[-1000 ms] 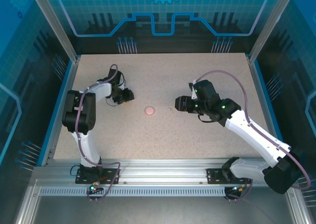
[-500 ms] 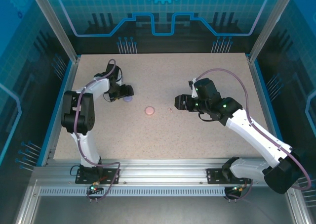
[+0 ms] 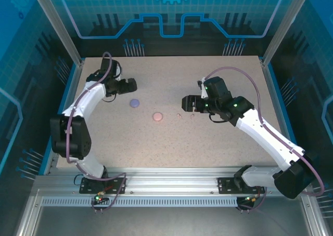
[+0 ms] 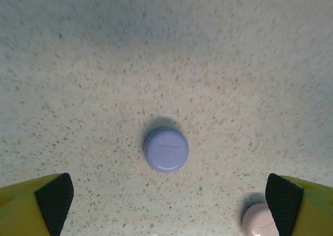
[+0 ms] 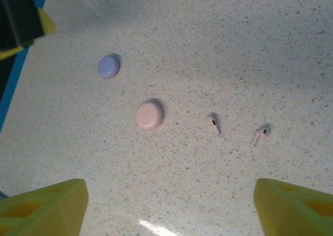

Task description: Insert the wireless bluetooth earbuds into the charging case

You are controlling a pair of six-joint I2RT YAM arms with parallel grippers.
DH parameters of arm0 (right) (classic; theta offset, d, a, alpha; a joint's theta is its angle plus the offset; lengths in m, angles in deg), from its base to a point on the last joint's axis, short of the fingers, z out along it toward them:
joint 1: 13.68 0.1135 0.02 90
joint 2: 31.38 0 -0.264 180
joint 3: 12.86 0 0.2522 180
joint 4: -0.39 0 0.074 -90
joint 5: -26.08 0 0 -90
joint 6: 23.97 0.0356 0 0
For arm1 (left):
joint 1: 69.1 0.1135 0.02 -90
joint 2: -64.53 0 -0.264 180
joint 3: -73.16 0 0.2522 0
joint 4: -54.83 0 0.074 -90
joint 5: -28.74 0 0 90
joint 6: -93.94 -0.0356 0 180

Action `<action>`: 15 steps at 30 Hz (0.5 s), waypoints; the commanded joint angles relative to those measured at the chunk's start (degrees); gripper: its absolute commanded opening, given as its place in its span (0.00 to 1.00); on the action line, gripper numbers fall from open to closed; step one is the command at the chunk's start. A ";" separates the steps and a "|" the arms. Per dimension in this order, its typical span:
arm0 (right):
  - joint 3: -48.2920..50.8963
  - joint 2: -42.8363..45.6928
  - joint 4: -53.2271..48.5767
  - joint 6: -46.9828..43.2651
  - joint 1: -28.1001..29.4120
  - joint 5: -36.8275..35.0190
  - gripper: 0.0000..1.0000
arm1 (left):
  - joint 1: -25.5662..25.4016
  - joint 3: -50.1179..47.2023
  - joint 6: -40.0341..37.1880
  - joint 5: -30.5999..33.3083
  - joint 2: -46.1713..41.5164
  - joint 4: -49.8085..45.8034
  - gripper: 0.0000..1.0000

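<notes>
Two pale pink earbuds [image 5: 214, 123] [image 5: 259, 135] lie flat on the speckled table, apart from each other, also seen from above [image 3: 179, 116] [image 3: 191, 115]. To their left rests a closed round pink charging case [image 5: 149, 115] [image 3: 157, 116], and further left a closed purple case [image 4: 165, 150] [image 3: 135, 103]. My left gripper [image 4: 169, 207] [image 3: 130, 85] hangs open above and behind the purple case, touching nothing. The right gripper [image 5: 169, 210] [image 3: 186, 103] is open too, raised over the earbuds with nothing between its fingers.
The pink case [image 4: 260, 220] peeks in beside my left gripper's right fingertip. A yellow finger of the left gripper [image 5: 21, 25] shows at the top left of the right wrist view. A blue rail [image 3: 62, 111] borders the table's left edge.
My left gripper opened and drew back toward the far left, leaving the purple case on the table. The right gripper opened wider and rose; a second pink earbud now lies beside the first.
</notes>
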 commanded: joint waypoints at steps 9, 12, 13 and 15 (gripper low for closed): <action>-3.03 -0.83 -5.03 -3.07 -2.43 -2.69 1.00 | 0.50 -6.22 4.38 -0.21 -13.66 9.08 0.99; -3.48 -1.86 -5.58 -3.29 -2.39 -3.68 1.00 | 0.41 -6.11 4.89 -2.49 -15.05 9.43 0.99; -3.83 -2.37 -5.92 -3.21 -2.45 -3.84 1.00 | 0.43 -6.69 4.82 -3.19 -15.72 10.23 0.99; -4.55 -3.49 -6.30 -3.28 -2.30 -3.54 1.00 | 0.41 -8.38 5.89 -3.06 -17.54 12.32 0.99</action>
